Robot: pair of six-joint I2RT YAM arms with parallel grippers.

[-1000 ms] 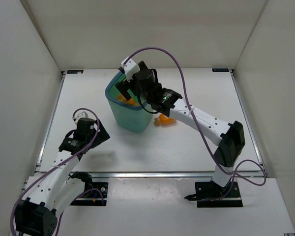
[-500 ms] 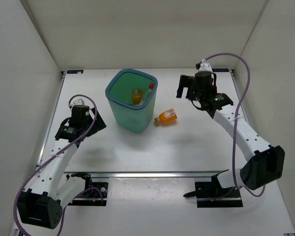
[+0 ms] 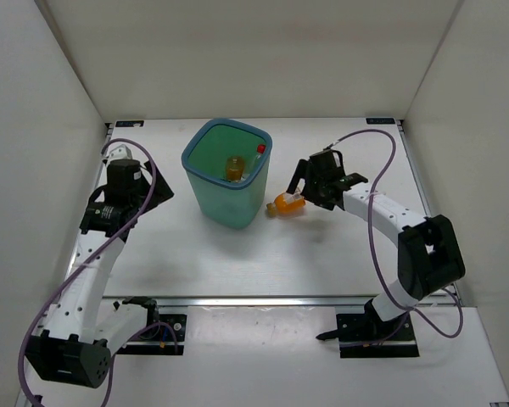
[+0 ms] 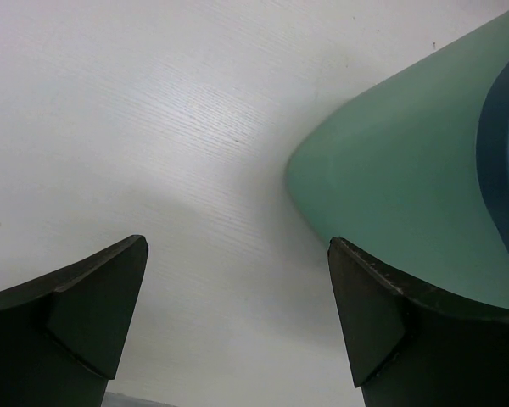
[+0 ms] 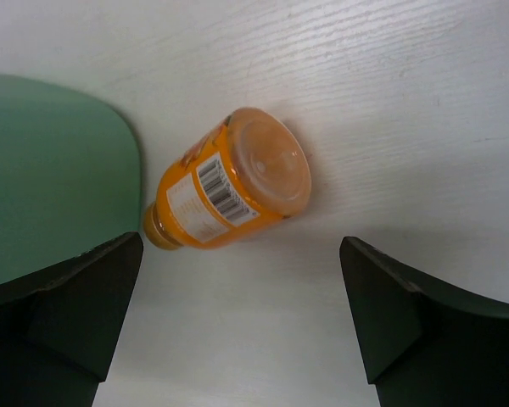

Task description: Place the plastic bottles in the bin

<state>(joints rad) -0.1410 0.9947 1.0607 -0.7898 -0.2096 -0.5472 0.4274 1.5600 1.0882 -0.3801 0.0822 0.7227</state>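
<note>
While orange bottle point(image 5: 229, 191) lies just beside bin point(image 5: 55, 170) wall | right pincer point(image 5: 242, 250) apart above it | left pincer point(image 4: 237, 246) apart.

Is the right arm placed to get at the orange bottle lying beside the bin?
Probably yes. The right end effector hangs open over the orange bottle, with nothing between them. The bin wall by the bottle's cap end may crowd one finger.

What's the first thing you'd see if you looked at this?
The big teal bin stands in the middle, with an orange bottle and a red cap showing inside. Right beside it, a loose orange bottle lies on its side below the open right hand.
</note>
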